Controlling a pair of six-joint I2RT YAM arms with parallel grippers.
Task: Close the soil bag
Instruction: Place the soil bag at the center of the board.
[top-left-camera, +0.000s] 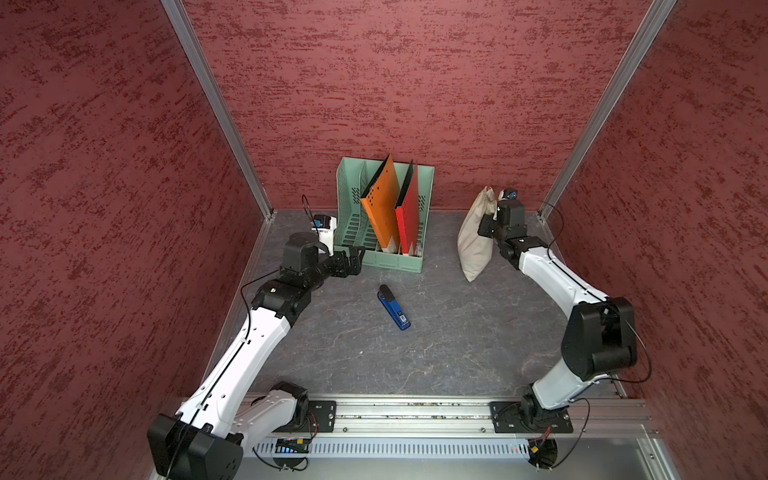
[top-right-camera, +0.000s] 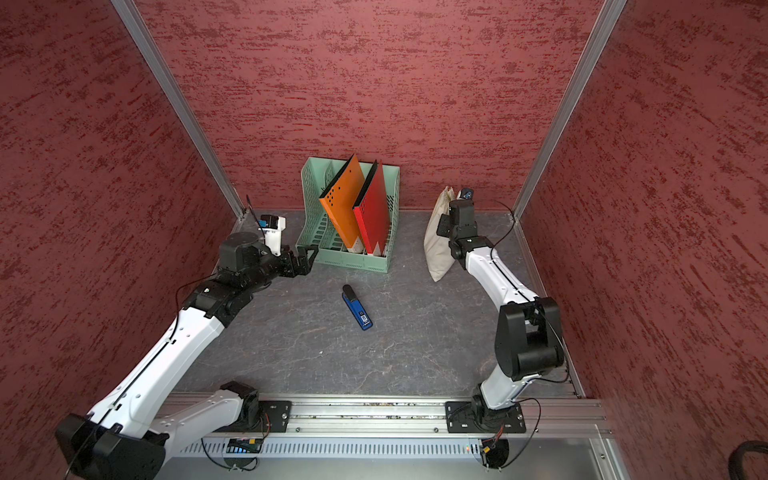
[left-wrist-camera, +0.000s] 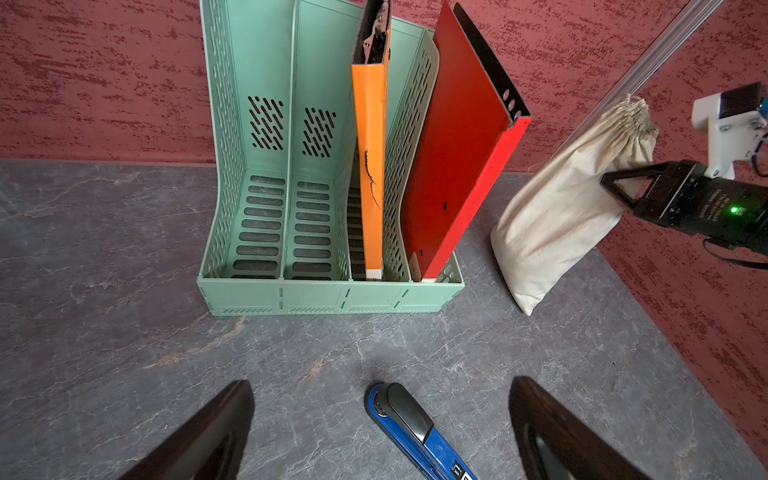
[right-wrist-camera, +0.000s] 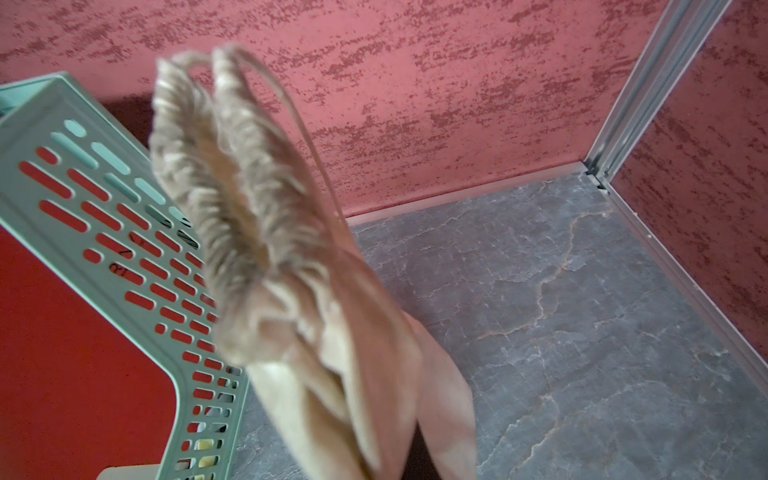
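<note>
Right gripper (left-wrist-camera: 609, 183), arm stretched forward, pinches shut on the soil bag (top-left-camera: 476, 237), which stands tilted beside one file rack (top-left-camera: 399, 264). Left gripper (top-left-camera: 357, 259) hovers wide open. Two folders: orange folder (top-left-camera: 380, 208), red folder (top-left-camera: 409, 212). One stapler (top-left-camera: 394, 307).

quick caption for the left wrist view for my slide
Right gripper pinches the tilted soil bag beside a green file rack, blue stapler lying on the table nearby.

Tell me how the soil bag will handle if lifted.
Probably floppy: the soil bag creases where the right gripper pinches it. Likely bottom-heavy, since its lower half bulges. Apt to topple if released: it leans on one corner.
</note>
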